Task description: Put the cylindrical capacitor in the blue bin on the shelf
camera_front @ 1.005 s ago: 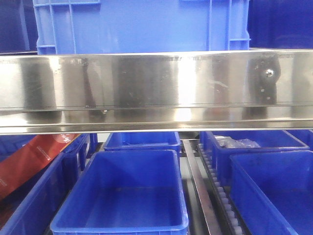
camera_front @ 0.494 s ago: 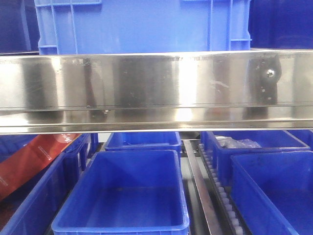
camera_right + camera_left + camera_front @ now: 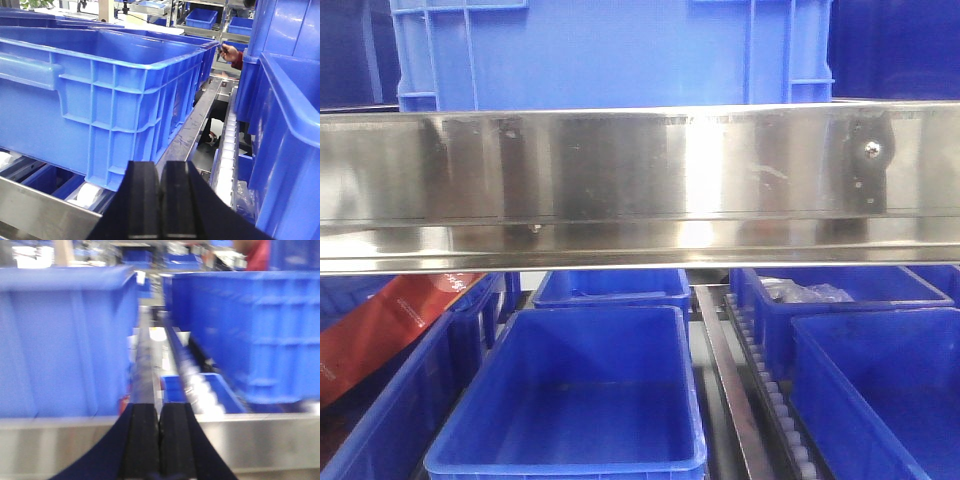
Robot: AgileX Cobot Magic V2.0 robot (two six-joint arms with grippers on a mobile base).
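Three views reach you. From the front view, the shelf (image 3: 620, 180) runs its shiny steel rail across the middle, a large blue crate (image 3: 610, 50) on top and an empty blue bin (image 3: 575, 400) on the lower tier, roller tracks (image 3: 770, 390) to its right. At the left wrist, your left hand (image 3: 159, 440) shows its fingers pressed together with nothing between them, near the rail. At the right wrist, your right hand (image 3: 160, 200) is likewise pressed together, beside a ribbed crate (image 3: 100, 100). You cannot see the cylindrical capacitor anywhere.
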